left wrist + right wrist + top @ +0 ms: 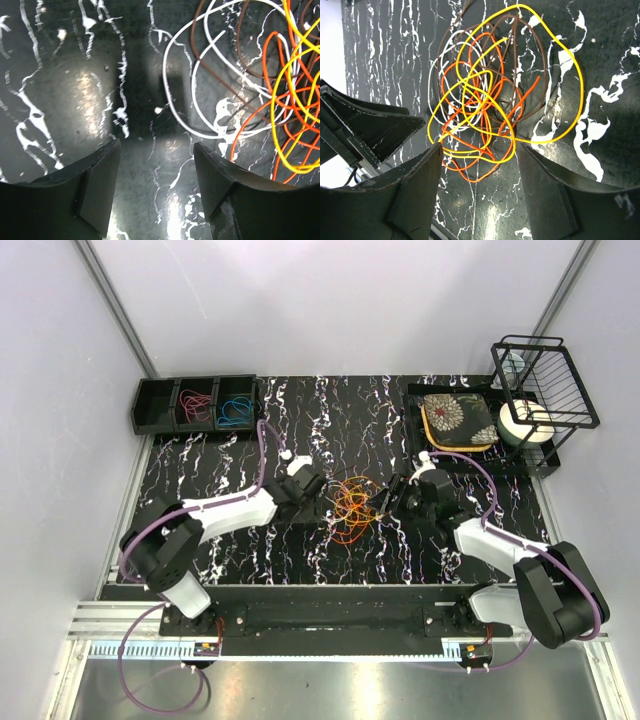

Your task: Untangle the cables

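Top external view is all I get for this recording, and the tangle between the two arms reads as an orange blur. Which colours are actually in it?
Observer: The right wrist view shows the cables as yellow, orange, brown and white loops wound through one another.
Operator: Is the left gripper on a strand?
Observer: No. The left wrist view shows the left gripper open over bare table, with the cables ahead, off to the right of that view.
Operator: And the right one?
Observer: The right gripper is open. The lowest orange and yellow loops lie between its jaws, which stand wide apart and are not pinching them.
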Available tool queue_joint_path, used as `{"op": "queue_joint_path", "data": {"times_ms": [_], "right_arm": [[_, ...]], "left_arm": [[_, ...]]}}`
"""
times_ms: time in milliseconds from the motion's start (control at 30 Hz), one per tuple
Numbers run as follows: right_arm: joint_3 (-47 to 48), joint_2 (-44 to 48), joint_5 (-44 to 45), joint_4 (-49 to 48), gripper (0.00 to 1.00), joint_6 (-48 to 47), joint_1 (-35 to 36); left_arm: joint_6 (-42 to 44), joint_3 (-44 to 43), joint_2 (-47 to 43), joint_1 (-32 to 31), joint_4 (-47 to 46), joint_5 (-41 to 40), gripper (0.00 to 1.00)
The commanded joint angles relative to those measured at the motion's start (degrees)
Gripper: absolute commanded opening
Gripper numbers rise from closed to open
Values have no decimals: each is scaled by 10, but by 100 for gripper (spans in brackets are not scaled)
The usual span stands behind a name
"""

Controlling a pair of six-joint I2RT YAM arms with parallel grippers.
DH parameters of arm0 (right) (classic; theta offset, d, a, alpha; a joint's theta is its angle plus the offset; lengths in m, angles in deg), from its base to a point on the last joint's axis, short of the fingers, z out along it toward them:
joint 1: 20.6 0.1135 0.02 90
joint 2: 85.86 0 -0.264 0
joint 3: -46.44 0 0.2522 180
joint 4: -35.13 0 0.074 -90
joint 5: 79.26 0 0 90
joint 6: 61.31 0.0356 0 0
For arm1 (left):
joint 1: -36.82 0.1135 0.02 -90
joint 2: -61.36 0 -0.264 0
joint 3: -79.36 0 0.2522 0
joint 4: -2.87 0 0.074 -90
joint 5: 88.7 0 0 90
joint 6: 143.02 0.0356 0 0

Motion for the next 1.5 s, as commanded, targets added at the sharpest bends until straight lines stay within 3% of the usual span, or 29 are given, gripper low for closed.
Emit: {"op": "queue_joint_path", "data": {"times_ms": [0,267,367,400,500,800,833,967,1000,1467], "right_arm": [[22,-8,4,-5,68,0,2],[24,-14,0,-6,68,-3,2],[24,-13,0,-6,68,-2,2],[24,-13,0,-6,68,-2,2],[24,-12,-1,-6,68,-3,2],[21,-9,-1,-7,68,-4,2],[21,-8,0,-7,67,-4,2],[21,-7,0,-8,68,-3,2],[19,-6,0,-8,68,-3,2],[19,-6,-1,-10,68,-2,2]], "left_arm": [[-5,-32,28,-5,-37,1,61],[-9,-59,66,-7,-28,-13,49],[-12,-68,79,-8,-20,-14,35],[-14,-71,82,-9,-18,-20,20],[-20,-78,84,-11,1,-37,0],[1,-142,9,-11,81,-108,0],[6,-151,0,-11,88,-112,6],[-3,-152,-16,-11,86,-101,58],[-7,-148,-14,-11,83,-98,62],[-34,-122,74,-10,17,-52,66]]}}
